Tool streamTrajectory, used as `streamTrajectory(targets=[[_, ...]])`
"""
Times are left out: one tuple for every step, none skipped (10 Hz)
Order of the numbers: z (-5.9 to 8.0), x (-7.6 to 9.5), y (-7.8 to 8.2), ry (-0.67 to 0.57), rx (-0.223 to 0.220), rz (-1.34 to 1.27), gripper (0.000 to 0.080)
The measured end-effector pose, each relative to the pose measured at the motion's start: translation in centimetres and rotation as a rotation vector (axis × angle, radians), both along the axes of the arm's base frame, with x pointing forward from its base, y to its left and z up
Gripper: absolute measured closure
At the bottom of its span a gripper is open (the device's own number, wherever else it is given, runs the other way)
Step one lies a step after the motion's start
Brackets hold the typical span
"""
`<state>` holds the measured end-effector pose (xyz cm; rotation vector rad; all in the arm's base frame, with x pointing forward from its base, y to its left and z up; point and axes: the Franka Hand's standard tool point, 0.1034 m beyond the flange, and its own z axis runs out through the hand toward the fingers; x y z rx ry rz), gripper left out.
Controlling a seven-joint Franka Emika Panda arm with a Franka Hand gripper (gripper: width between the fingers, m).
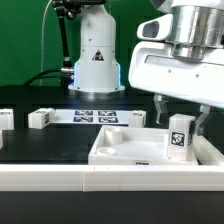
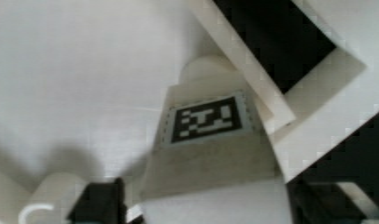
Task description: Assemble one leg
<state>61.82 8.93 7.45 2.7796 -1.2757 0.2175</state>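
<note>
My gripper [image 1: 180, 122] hangs over the right end of the large flat white tabletop [image 1: 125, 150], its jaws opening around the leg [image 1: 178, 136]. The leg is a small white oblong block with a black-and-white tag, standing upright with its lower end at the tabletop's near right corner. In the wrist view the leg [image 2: 212, 140] runs out from between my two dark fingers [image 2: 108, 200], and my gripper [image 2: 218, 208] sits over the tabletop's white face [image 2: 79, 80]. A round socket [image 2: 33, 206] shows at the edge beside one finger.
Other white legs lie on the black table, two at the exterior view's left [image 1: 40, 117] [image 1: 5, 120] and one behind the tabletop [image 1: 135, 118]. The marker board [image 1: 95, 116] lies in front of the robot base [image 1: 95, 60]. A white wall [image 1: 110, 180] runs along the front.
</note>
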Motion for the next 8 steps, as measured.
streamTrajectory(targets=[[0.0,0.0,-0.01,0.0,0.0,0.0,0.029],[-0.01,0.0,0.0,0.0,0.0,0.0,0.0176],[-0.01,0.0,0.0,0.0,0.0,0.0,0.0158],[-0.01,0.0,0.0,0.0,0.0,0.0,0.0158],[-0.01,0.0,0.0,0.0,0.0,0.0,0.0151],[-0.01,0.0,-0.01,0.0,0.0,0.0,0.0151],[-0.01,0.0,0.0,0.0,0.0,0.0,0.015],[-0.01,0.0,0.0,0.0,0.0,0.0,0.015]])
